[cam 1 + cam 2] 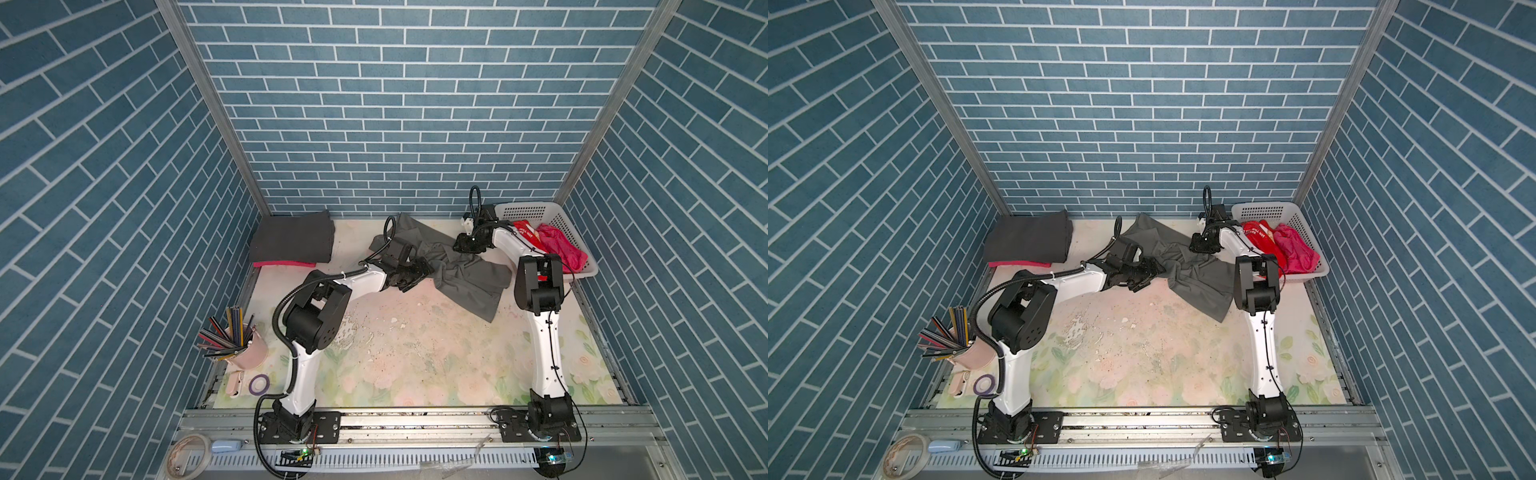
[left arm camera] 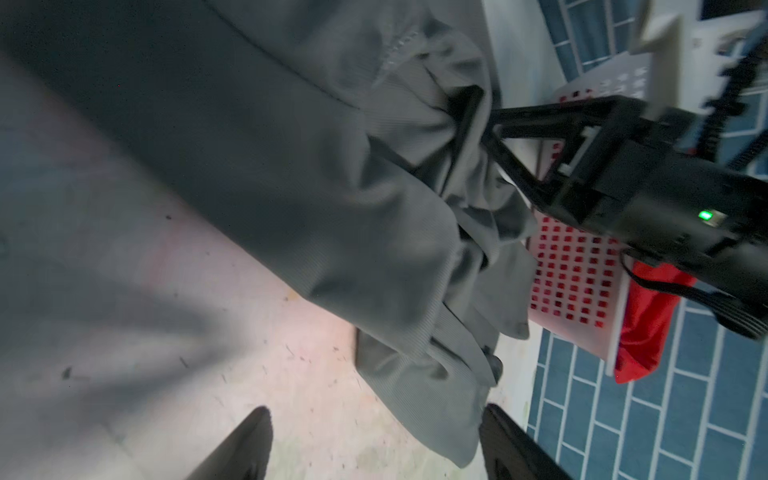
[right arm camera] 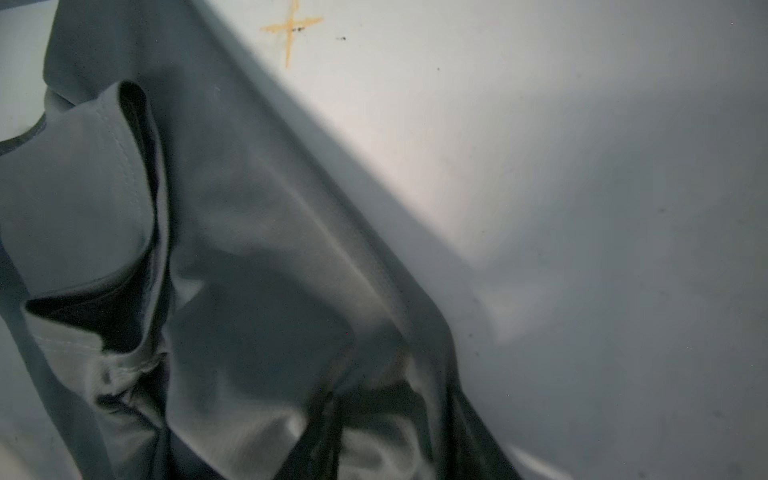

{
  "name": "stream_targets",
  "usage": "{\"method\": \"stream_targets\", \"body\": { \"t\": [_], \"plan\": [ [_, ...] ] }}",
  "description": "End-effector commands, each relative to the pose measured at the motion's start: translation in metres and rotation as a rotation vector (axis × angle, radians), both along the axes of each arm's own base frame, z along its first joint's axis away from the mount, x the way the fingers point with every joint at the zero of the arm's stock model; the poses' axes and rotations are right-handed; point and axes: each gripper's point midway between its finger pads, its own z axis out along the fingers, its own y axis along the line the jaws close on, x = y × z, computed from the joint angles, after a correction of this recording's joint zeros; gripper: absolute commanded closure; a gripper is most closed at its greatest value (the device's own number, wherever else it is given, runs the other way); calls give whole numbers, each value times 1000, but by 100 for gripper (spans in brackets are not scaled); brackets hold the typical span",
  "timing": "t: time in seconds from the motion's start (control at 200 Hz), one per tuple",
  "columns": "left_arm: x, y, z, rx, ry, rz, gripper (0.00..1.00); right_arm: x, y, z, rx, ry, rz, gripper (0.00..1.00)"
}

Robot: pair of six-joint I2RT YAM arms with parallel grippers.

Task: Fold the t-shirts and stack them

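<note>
A large mid-grey t-shirt [image 1: 469, 278] [image 1: 1200, 282] lies crumpled on the table, from back centre toward the right. My left gripper [image 1: 422, 272] [image 2: 378, 440] is open at the shirt's left edge, and the grey cloth [image 2: 436, 407] lies below its fingertips. My right gripper [image 1: 463, 245] [image 3: 390, 415] sits on the shirt's back part, jaws parted, with bunched grey cloth between them. A folded charcoal t-shirt [image 1: 293, 241] rests on a folded magenta one [image 1: 282, 264] at the back left. Red [image 1: 525, 237] and pink [image 1: 561, 247] t-shirts lie in the basket.
The white perforated basket [image 1: 528, 210] stands at the back right corner, close to the right arm. A pink cup of pencils [image 1: 245, 349] and a tape roll [image 1: 259, 383] sit at the left edge. Blue brick walls close in three sides.
</note>
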Motion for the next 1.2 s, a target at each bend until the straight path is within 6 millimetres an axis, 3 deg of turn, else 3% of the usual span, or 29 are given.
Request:
{"method": "stream_targets", "body": {
  "t": [0.0, 0.255, 0.395, 0.56, 0.77, 0.83, 0.94, 1.02, 1.195],
  "plan": [
    [-1, 1, -10, 27, 42, 15, 23, -1, -4, 41, 9, -47, -13, 41],
    [-9, -28, -13, 9, 34, 5, 25, -8, -25, 73, 22, -103, -78, 18],
    [-13, -37, -23, 84, 3, -38, 35, -20, -36, 86, 29, -122, -102, 17],
    [-11, -31, -38, 268, -57, -86, 46, -36, -51, 102, 81, -151, -142, 16],
    [-12, -42, -49, 403, -111, -157, 52, -53, -57, 113, 123, -175, -164, 16],
    [-12, -44, -51, 452, -136, -180, 59, -57, -57, 116, 130, -183, -165, 16],
    [-13, -42, -56, 519, -153, -221, 88, -63, -60, 117, 129, -187, -174, 16],
    [-17, -35, -60, 556, -154, -244, 100, -67, -64, 119, 133, -190, -181, 16],
    [-30, -19, -61, 594, -144, -306, 100, -76, -65, 124, 139, -197, -186, 16]
  ]
}}
